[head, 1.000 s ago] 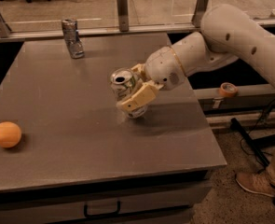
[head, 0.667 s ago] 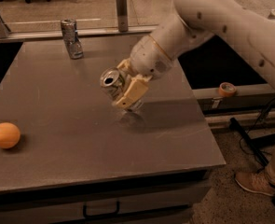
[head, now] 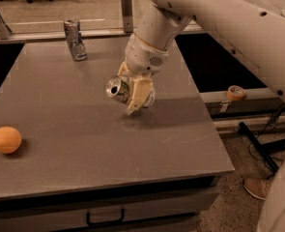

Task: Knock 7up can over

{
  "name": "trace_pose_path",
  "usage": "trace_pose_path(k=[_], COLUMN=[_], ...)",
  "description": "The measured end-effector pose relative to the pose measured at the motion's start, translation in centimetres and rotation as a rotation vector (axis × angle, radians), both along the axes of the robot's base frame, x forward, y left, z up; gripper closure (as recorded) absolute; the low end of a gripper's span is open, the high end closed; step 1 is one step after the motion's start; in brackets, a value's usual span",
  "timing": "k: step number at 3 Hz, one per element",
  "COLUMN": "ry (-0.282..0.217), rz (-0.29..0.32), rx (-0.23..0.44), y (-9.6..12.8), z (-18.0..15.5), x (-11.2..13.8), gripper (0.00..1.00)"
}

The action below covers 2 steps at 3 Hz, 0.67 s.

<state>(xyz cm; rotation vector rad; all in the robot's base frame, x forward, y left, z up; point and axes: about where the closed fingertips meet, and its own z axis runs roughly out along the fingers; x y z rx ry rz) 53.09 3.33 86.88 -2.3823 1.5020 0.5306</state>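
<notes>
The 7up can (head: 119,89) is sitting just above the middle of the frame, tipped far off upright. Its silver top is facing left and a little towards me, and its long axis is running from there down to the lower right, close to level with the counter (head: 84,149). The gripper (head: 136,99) is wrapping that same spot. One cream finger is crossing the front of the can, and the fingers (head: 141,91) appear to be pinching its body between them, the far one hidden behind it. So the can is lying within the grip rather than off to either side. I cannot tell whether its lower end is touching the counter or hanging just clear, though a shadow is lying right under it.

The arm (head: 219,18) is coming in from the upper right of the frame and bending steeply down at the wrist, so the fingers are pointing down and slightly left.

My guess is that laying the can flat is only calling for letting go.

A darker crushed can (head: 74,39) is standing well apart at the upper left. An orange (head: 6,139) is resting near the left edge.
</notes>
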Motion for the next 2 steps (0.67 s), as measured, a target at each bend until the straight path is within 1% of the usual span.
trace_pose_path(k=[1, 2], ry=[-0.057, -0.112], rz=[0.002, -0.015], rx=[-0.09, -0.16], y=[-0.81, -1.52], z=[-0.42, -0.69], x=[0.64, 1.08], gripper=[1.0, 1.0])
